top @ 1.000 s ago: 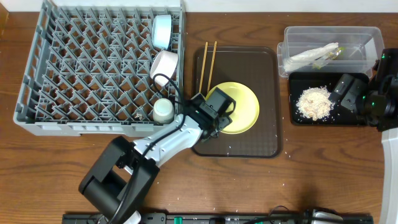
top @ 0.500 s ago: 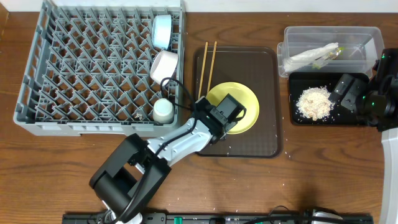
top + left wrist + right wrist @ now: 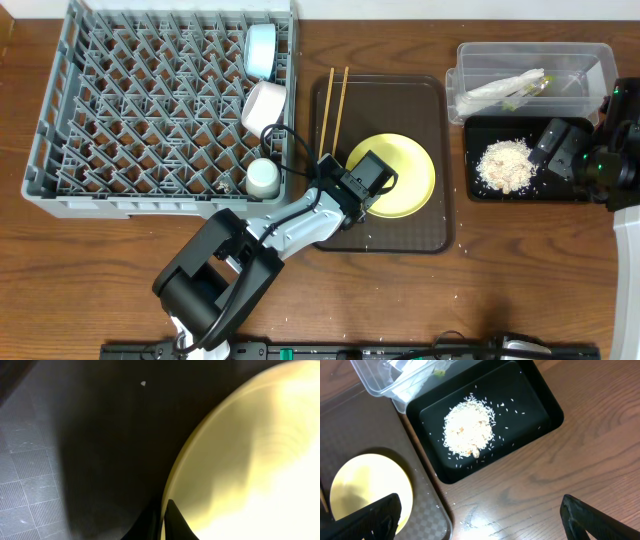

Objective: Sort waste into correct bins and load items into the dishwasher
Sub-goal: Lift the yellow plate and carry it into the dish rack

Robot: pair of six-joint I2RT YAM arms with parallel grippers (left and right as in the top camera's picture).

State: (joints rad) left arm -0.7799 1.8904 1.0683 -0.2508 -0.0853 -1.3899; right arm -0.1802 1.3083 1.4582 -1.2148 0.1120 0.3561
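**tray_watcher:** where's the yellow plate point(image 3: 405, 175) sitting?

**rackfan:** flat on the brown tray point(image 3: 400, 105), two chopsticks point(image 3: 334, 105) lying just beside its upper-left rim. The left gripper point(image 3: 162, 512) is pinched tight on the plate's left edge.

**tray_watcher:** and the other pincer?

**rackfan:** the right gripper point(image 3: 480, 520) is spread wide with nothing in it, hanging over the table by the black tray point(image 3: 570, 192) with the crumbs point(image 3: 506, 165). The napkin point(image 3: 500, 87) is in the clear tub point(image 3: 470, 60). The blue bowl point(image 3: 261, 50), white bowl point(image 3: 266, 103) and cup point(image 3: 264, 178) sit along the grey rack point(image 3: 150, 120)'s right side.
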